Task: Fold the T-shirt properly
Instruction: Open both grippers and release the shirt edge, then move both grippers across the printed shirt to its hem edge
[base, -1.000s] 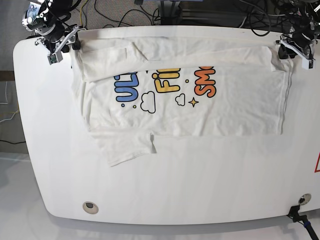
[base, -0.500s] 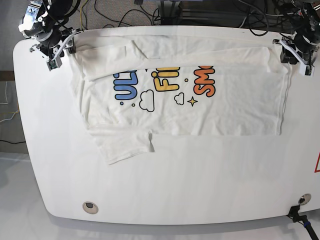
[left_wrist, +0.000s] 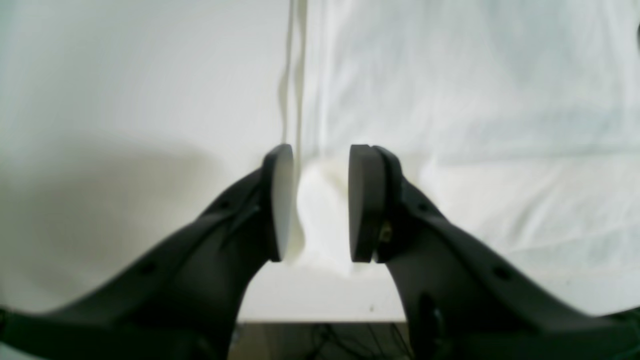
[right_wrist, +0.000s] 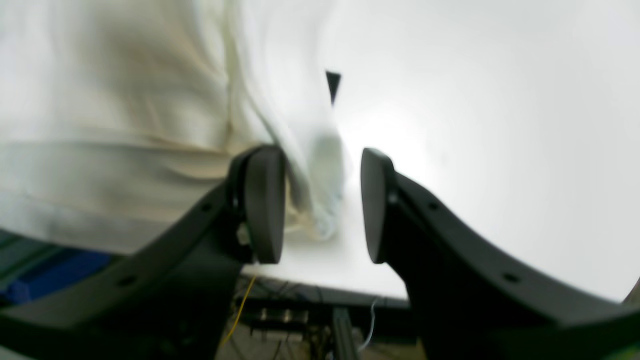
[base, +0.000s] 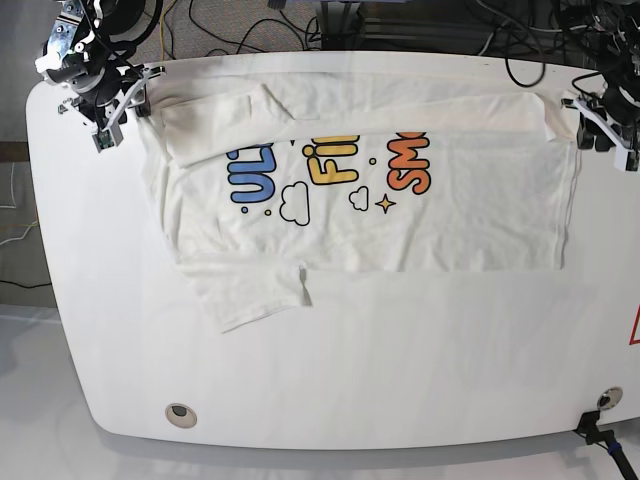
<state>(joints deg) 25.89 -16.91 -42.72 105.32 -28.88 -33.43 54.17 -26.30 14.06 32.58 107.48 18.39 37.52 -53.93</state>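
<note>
White T-shirt lies spread on the table before us; both our left gripper (left_wrist: 320, 205) and right gripper (right_wrist: 320, 205) stand apart around the shirt (base: 450, 220) corners.

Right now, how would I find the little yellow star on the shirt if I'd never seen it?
Start at the big white table and find the white T-shirt spread across its far half. Look at the colourful print: blue, yellow and orange letters. The star sits below the orange word, beside a small white cloud; it is the only four-pointed yellow shape there.
</note>
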